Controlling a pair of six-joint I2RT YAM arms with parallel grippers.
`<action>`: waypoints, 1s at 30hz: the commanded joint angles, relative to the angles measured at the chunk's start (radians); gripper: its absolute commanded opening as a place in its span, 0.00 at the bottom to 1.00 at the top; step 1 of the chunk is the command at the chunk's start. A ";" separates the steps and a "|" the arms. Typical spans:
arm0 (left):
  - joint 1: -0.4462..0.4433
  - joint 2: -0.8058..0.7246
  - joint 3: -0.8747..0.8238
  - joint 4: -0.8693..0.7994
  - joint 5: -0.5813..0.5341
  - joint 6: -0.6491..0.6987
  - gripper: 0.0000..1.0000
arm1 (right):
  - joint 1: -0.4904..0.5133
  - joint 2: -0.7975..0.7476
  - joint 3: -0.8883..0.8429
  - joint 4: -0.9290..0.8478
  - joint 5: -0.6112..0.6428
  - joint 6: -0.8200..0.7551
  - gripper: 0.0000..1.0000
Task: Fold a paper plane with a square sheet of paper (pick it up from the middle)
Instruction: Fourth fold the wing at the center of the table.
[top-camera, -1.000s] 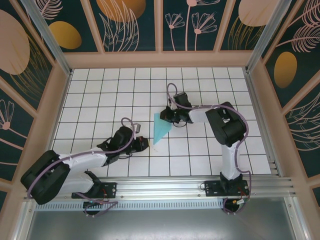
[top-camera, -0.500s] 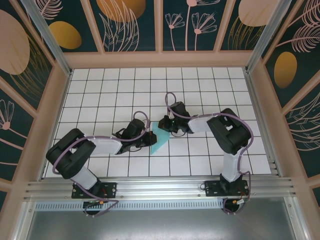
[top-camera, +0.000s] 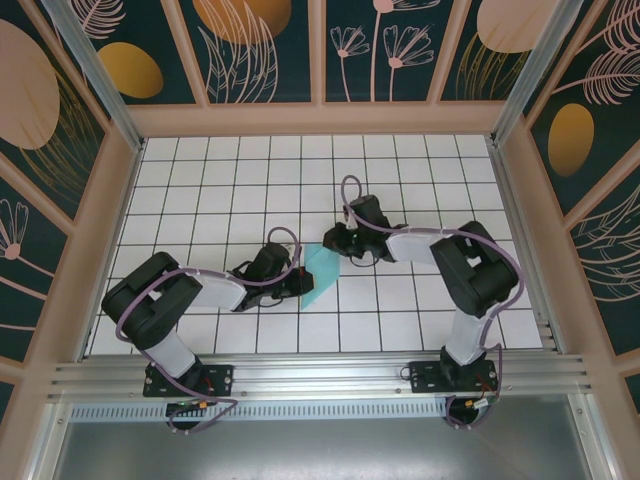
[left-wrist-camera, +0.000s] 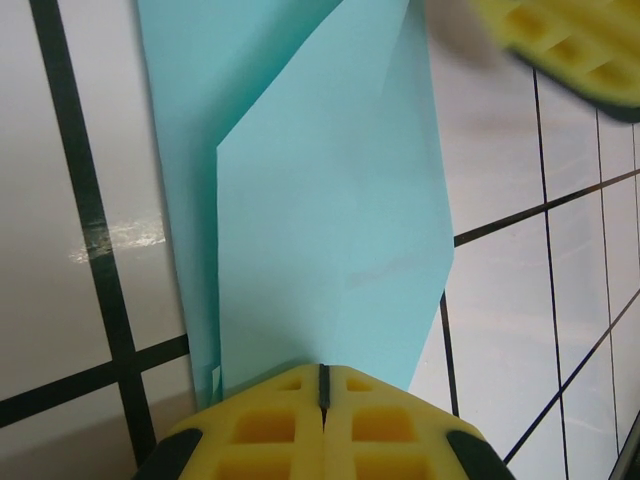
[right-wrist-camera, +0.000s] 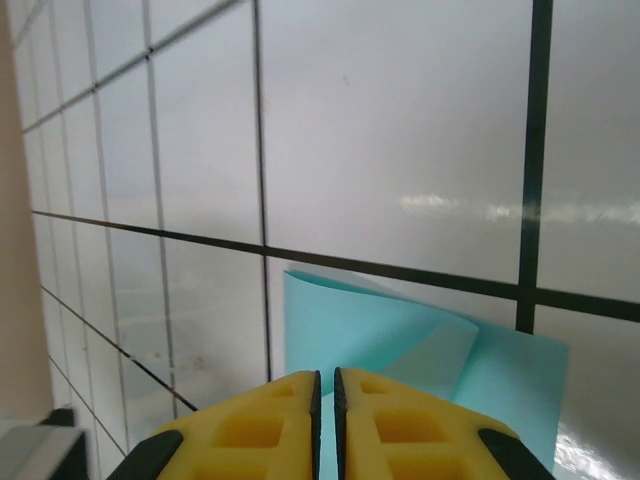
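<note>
- Top external: the sheet of paper (top-camera: 320, 272), already folded to a narrow pointed shape, is lying on the tiled table (top-camera: 200, 200) between the two arms. The left gripper (top-camera: 297, 284) is sitting at its near left edge and the right gripper (top-camera: 328, 243) at its far end. The step in hand looks like pressing down a fold.
- To do it well, I judge the left should be pinning the paper flat while the right is drawing along the crease. It should be working slowly, so the thin sheet is not sliding or buckling.
- Left wrist: the left gripper (left-wrist-camera: 322, 385) is showing its yellow pads pressed fully together, with only a seam between them. Its tips are meeting the near end of the sheet of paper (left-wrist-camera: 320, 230), which is running away from them with overlapping layers. It seems to be bearing down on the sheet rather than pinching it. One blurred pad (left-wrist-camera: 560, 45) of the right gripper is hanging near the sheet's far corner.
- Right wrist: the right gripper (right-wrist-camera: 325, 395) is showing a thin slit between its pads. I cannot tell whether they are closing on an edge or letting go. Just beyond them the sheet of paper (right-wrist-camera: 380, 335) is lying on the tiles, with one flap (right-wrist-camera: 440, 345) curling up unflattened.
</note>
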 joint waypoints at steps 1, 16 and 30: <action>0.001 0.042 -0.052 -0.173 -0.053 0.032 0.00 | -0.005 -0.058 0.019 -0.037 -0.031 -0.057 0.16; 0.001 0.052 -0.047 -0.197 -0.048 0.056 0.00 | 0.039 0.110 0.008 0.054 -0.100 -0.056 0.11; 0.001 0.052 -0.121 -0.212 -0.069 0.071 0.00 | -0.029 0.199 0.136 -0.084 0.015 -0.102 0.10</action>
